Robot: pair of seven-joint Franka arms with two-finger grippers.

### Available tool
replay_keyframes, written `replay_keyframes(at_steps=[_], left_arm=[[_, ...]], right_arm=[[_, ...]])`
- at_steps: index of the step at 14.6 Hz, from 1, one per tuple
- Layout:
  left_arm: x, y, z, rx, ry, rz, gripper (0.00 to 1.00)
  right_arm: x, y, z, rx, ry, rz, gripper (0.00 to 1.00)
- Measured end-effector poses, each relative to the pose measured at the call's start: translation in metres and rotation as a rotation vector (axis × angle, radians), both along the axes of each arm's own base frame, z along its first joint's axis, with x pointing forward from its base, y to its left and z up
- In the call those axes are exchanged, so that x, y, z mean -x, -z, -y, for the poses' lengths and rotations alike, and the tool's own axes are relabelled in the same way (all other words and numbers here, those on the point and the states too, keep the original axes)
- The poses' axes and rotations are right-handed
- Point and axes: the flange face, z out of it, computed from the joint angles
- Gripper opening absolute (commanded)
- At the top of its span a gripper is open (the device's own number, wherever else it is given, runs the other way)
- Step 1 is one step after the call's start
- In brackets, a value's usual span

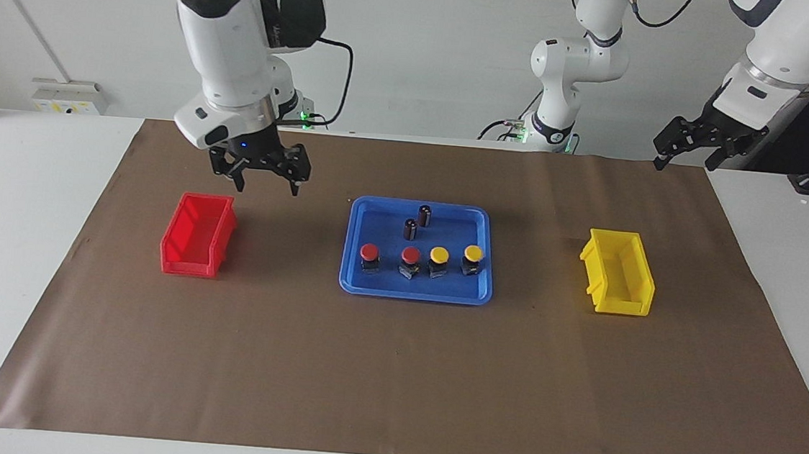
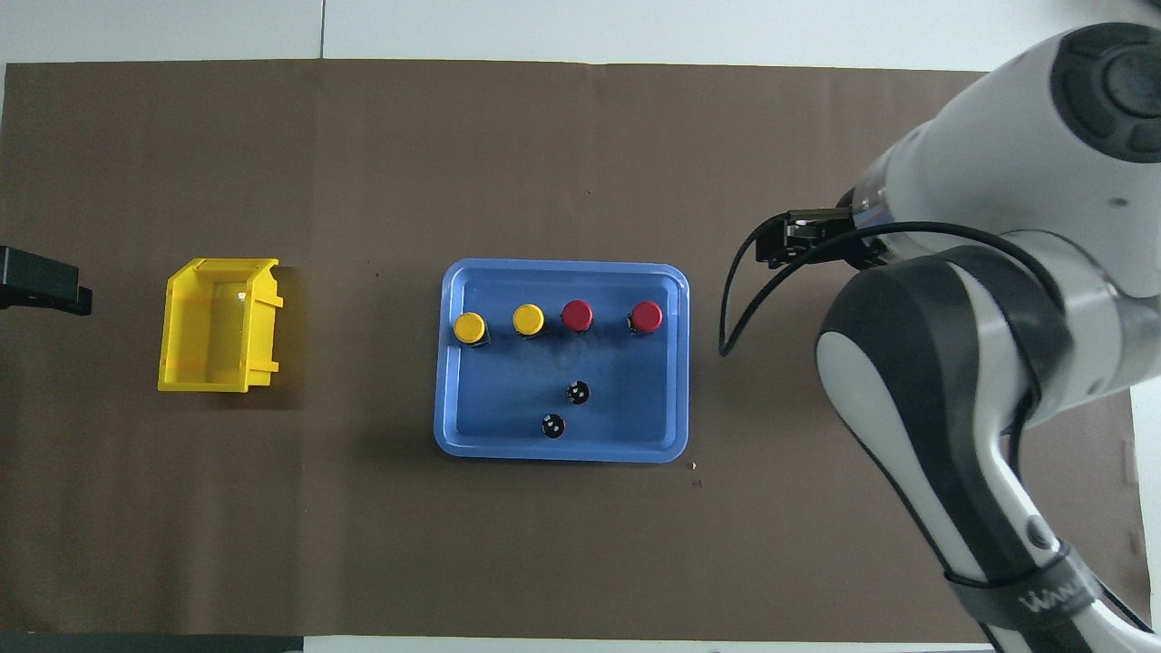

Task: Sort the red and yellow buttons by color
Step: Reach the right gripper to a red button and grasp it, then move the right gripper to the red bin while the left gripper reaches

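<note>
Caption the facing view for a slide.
Four buttons wait in the blue tray; right gripper open near the red bin.

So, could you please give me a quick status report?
Right gripper open near red bin; left gripper waits, open. Four buttons in blue tray. Nothing blocking.

Two red-capped push-buttons [image 1: 369, 252] and two yellow-capped push-buttons [image 1: 439, 255] on black bases sit in a blue plastic tray [image 1: 357, 281], between a red plastic bin [image 1: 195, 239] and a yellow plastic bin [image 1: 617, 281].
</note>
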Motion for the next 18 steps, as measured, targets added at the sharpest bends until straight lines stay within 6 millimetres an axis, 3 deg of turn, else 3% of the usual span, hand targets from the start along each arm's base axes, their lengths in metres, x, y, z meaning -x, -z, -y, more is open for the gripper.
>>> replay_keyframes(at_steps=[2,5,14,18], left_arm=[[0.002,0.002,0.0,-0.001,-0.001,-0.005,1.0],[0.005,0.003,0.0,-0.001,-0.002,-0.009,1.0],[0.012,0.012,-0.002,-0.004,-0.011,-0.026,1.0],[0.014,0.012,-0.002,-0.004,-0.012,-0.025,1.0]], right_arm=[[-0.002,0.043,-0.049,-0.011,0.003,0.009,1.0],[0.008,0.092,-0.08,-0.017,-0.016,0.014,1.0],[0.023,0.153,-0.088,-0.028,-0.033,0.03,0.84],[0.038,0.172,-0.111,-0.024,-0.075,0.018,0.79]])
